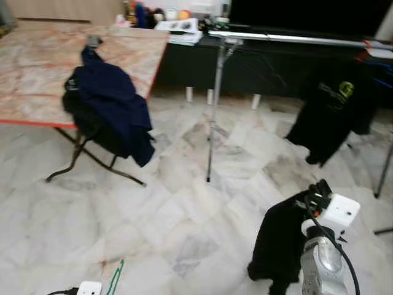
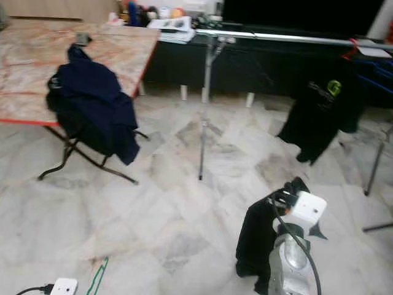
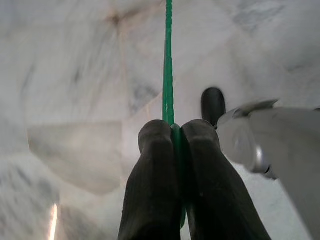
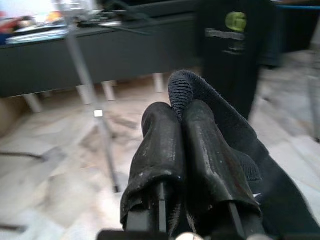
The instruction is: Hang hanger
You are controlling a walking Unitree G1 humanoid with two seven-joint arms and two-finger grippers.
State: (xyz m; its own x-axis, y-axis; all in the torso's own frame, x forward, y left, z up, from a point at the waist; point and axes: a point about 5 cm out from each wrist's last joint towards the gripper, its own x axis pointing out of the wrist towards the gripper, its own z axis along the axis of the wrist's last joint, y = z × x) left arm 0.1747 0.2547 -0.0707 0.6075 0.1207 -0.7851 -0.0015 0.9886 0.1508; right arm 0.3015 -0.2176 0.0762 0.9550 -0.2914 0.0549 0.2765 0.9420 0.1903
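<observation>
The left gripper [image 3: 172, 135], fingers pressed together, pinches a thin green hanger [image 3: 168, 60] whose wire runs away from the fingertips over the pale marble floor [image 3: 75, 75]. In the head views the hanger dangles low at the robot's left, just above the tiles and just beside the left wrist's white camera housing. The right gripper [image 4: 181, 112] is clamped on the ribbed edge of a black garment [image 1: 279, 243], which hangs from the raised silver arm at the robot's right. Ahead stands a clothes rack [image 1: 288, 38], its silver rail carrying a black T-shirt with a green logo [image 1: 331, 104]. To the left, a folding table with a marble-patterned top [image 1: 37, 61] holds dark blue clothing [image 1: 113, 101] spilling over its edge
</observation>
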